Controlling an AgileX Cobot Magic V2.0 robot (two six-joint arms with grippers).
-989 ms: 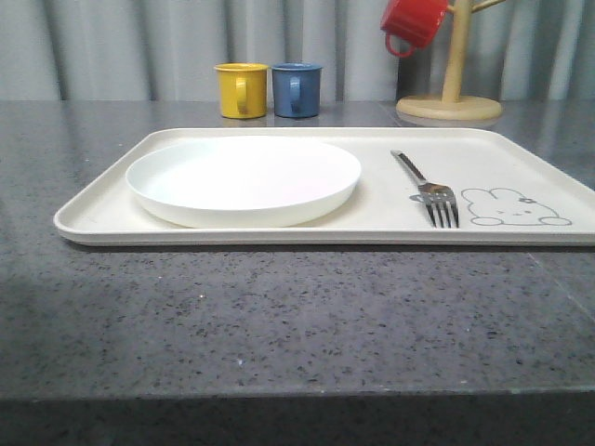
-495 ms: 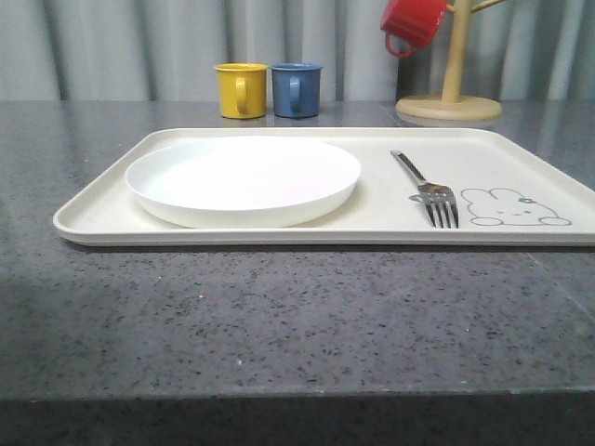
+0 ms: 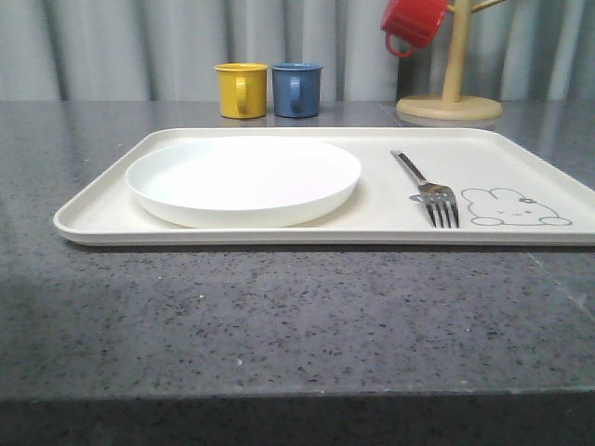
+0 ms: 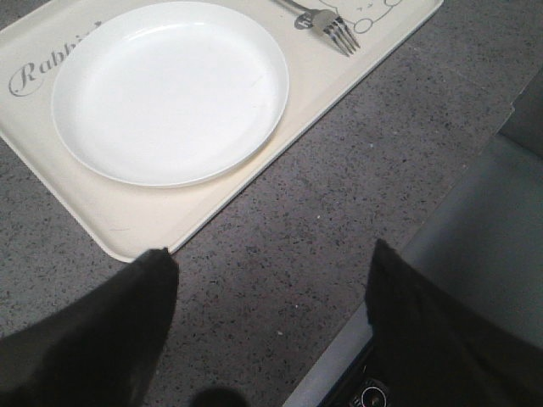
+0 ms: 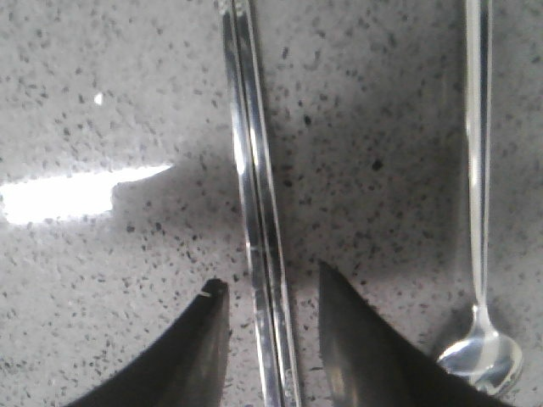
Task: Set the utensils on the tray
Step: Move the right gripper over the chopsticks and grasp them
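Observation:
The cream tray [image 3: 521,158] lies on the grey speckled counter and carries the round white plate [image 3: 244,178] and a silver fork [image 3: 429,190]. The left wrist view looks down on that plate [image 4: 170,89], the fork [image 4: 327,21] and the tray [image 4: 148,225]; my left gripper [image 4: 271,259] hangs open over bare counter just off the tray's corner. In the right wrist view a pair of flat silver chopsticks [image 5: 254,186] lies side by side on the counter, running between the fingers of my open right gripper [image 5: 270,287]. Neither finger touches them. A silver spoon [image 5: 480,254] lies parallel beside them.
A yellow mug [image 3: 242,89] and a blue mug [image 3: 297,89] stand behind the tray. A red mug [image 3: 413,23] hangs on a wooden mug tree [image 3: 450,93] at the back right. The counter edge [image 4: 441,254] runs close to my left gripper.

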